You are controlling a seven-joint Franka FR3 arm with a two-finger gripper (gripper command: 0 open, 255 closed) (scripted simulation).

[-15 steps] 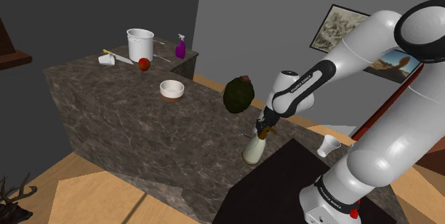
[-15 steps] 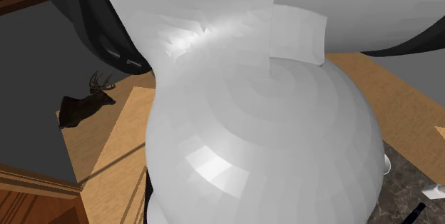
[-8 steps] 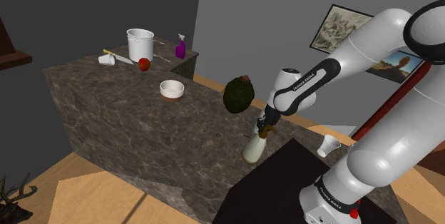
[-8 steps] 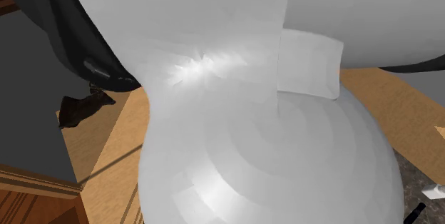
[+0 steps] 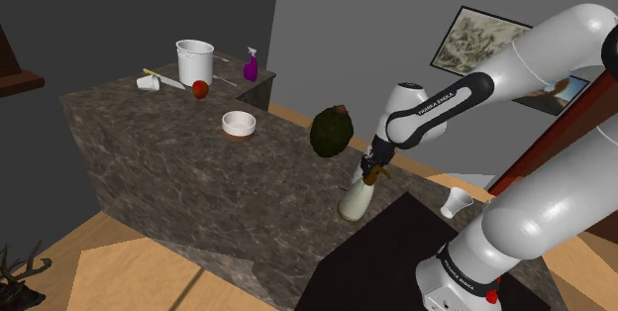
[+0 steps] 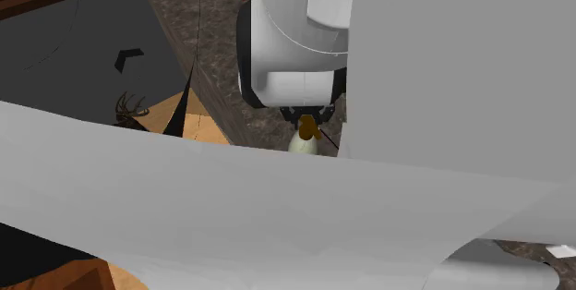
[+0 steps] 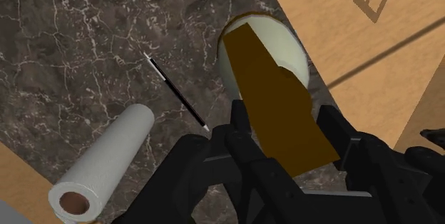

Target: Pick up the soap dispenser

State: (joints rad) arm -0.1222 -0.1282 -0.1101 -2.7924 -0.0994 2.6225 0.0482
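Wrist view: gripper (image 7: 285, 119) pinches the dispenser (image 7: 287, 43) by its brown pump. Its cream bottle tilts near the counter (image 5: 178, 160) edge, beside a pen (image 7: 176, 92).

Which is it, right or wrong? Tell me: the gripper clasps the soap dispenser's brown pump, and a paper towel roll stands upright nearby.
Right. The wrist view shows the paper towel roll standing upright on the counter. The rest holds too: the gripper clasps the brown pump of the soap dispenser.

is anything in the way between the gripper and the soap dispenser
Nothing visible does: the gripper has its jaws clasped on the brown pump head of the soap dispenser, with no other thing between them.
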